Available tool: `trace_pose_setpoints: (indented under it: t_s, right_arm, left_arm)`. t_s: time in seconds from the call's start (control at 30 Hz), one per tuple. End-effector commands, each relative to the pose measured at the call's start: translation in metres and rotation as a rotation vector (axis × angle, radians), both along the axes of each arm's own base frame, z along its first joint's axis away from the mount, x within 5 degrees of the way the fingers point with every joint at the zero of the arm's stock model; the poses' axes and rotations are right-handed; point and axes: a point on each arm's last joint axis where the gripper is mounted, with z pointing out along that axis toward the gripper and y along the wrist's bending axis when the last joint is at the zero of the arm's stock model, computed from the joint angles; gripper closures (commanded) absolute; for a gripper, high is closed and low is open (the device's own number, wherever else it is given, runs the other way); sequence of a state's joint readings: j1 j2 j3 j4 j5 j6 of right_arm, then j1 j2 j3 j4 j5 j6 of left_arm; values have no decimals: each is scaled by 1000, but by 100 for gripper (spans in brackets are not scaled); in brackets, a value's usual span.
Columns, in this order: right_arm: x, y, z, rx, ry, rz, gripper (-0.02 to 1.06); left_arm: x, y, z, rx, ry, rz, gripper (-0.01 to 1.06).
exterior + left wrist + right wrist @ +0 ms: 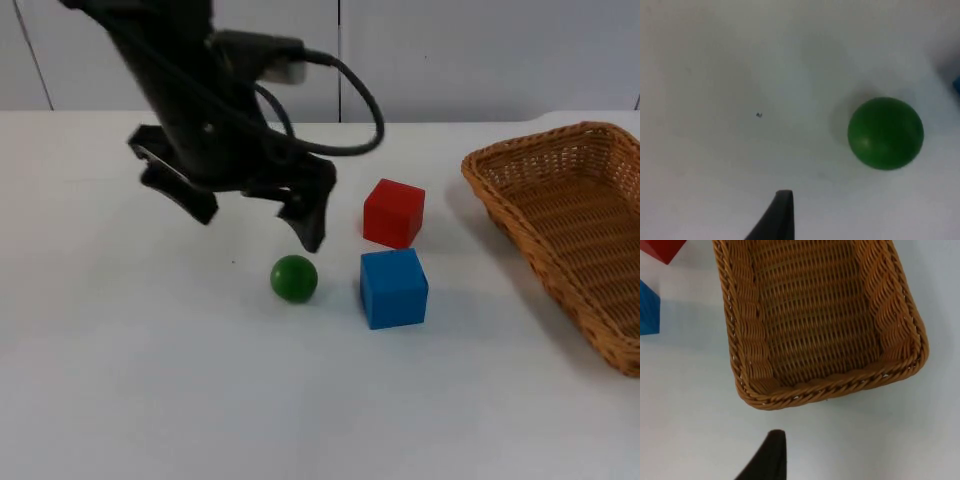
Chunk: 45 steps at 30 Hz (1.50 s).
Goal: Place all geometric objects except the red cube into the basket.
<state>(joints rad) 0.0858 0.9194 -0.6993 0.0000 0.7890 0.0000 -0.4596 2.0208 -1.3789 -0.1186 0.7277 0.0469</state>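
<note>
A green ball (294, 278) lies on the white table, left of a blue cube (393, 288). A red cube (393, 212) stands just behind the blue one. My left gripper (258, 225) hangs open above the table, a little behind and left of the ball, with nothing between its fingers. The left wrist view has the ball (885, 133) off to one side of the fingertip (777, 217). The wicker basket (530, 141) sits at the right with nothing in it. My right gripper (767, 460) waits over the table beside one short end of the basket (830, 387).
The right wrist view catches corners of the blue cube (647, 310) and the red cube (662, 247) beside the basket. A grey partition wall (450, 50) closes off the table at the back. Bare table lies in front of the objects.
</note>
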Motion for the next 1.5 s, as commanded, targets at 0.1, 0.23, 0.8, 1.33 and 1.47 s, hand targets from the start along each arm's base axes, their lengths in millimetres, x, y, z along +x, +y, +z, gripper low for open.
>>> trace_pose_setpoints:
  t_s: [0.1, 0.23, 0.8, 1.33, 1.47]
  right_arm:
    - [2, -1, 3, 2, -23, -6, -1]
    - [3, -1, 3, 2, -27, -6, -1]
    - [3, -1, 3, 3, -36, -6, -1]
    - [3, -1, 3, 3, -34, -6, -1]
    - [3, -1, 3, 3, -32, -6, -1]
  left_arm:
    - [16, -12, -25, 6, 20, 22, 0]
    - [20, -13, -38, 3, 9, 35, 0]
    - [25, -17, -75, 2, 19, 55, 2]
    - [19, -13, -34, 19, 8, 21, 105]
    - [15, -11, 9, -27, -65, 13, 105]
